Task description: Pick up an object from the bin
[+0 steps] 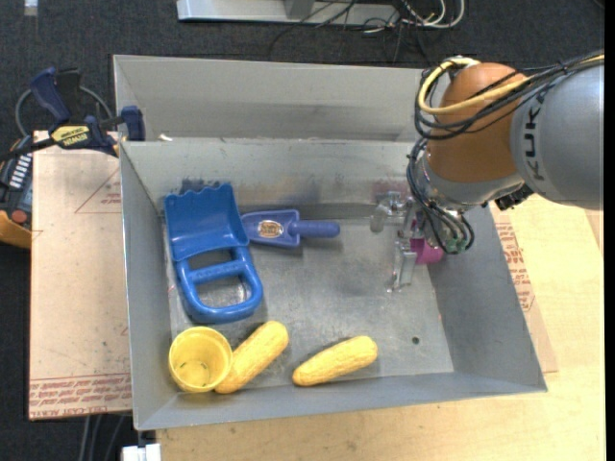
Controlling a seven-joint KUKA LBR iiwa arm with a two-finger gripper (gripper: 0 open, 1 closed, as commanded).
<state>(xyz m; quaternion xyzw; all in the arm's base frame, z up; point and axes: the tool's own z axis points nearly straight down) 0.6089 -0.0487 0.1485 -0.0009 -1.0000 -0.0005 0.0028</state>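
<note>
Yellow cup at 7 o'clock in the bin touches a yellow corn cob; a second cob lies apart at 6 o'clock. A big blue scoop sits at 9 o'clock, with a small blue scoop just beside it towards the centre. At 3 o'clock the pincer hangs low over bare floor; whether it is wide or narrow cannot be told. A small magenta piece shows at its 3 o'clock side, partly hidden by cables.
</note>
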